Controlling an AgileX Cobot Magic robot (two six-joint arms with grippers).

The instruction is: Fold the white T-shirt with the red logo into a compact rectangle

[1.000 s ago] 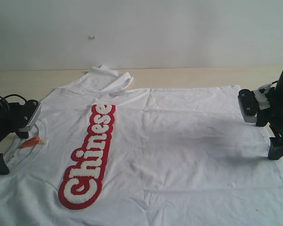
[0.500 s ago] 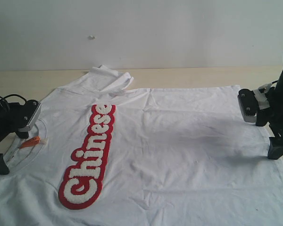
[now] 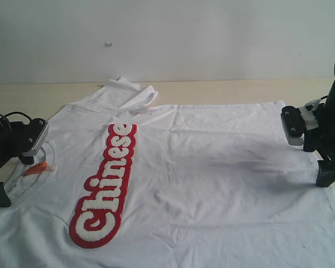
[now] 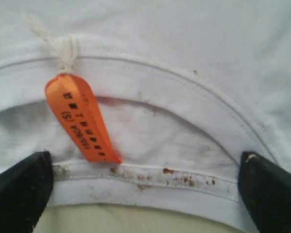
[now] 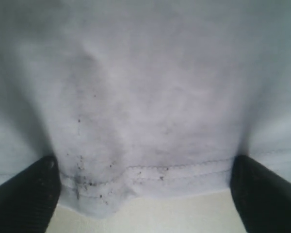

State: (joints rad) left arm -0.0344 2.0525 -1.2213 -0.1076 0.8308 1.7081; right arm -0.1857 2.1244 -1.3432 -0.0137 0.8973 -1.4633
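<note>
two grippers straddle the white t-shirt [image 3: 212,167], spread flat on the table [image 3: 223,89] with the red logo [image 3: 106,184] up, jaws apart: left gripper [image 4: 145,179] at the collar [image 4: 184,104], right gripper [image 5: 145,187] at the hem [image 5: 184,171]. only the right has edged inward, likely readying the first pinch.

You get soft, even light overall; the white T-shirt [image 3: 223,167] looks slightly washed out, both wrist views are blurry, and the right one is dimmer, grey-shadowed.
</note>
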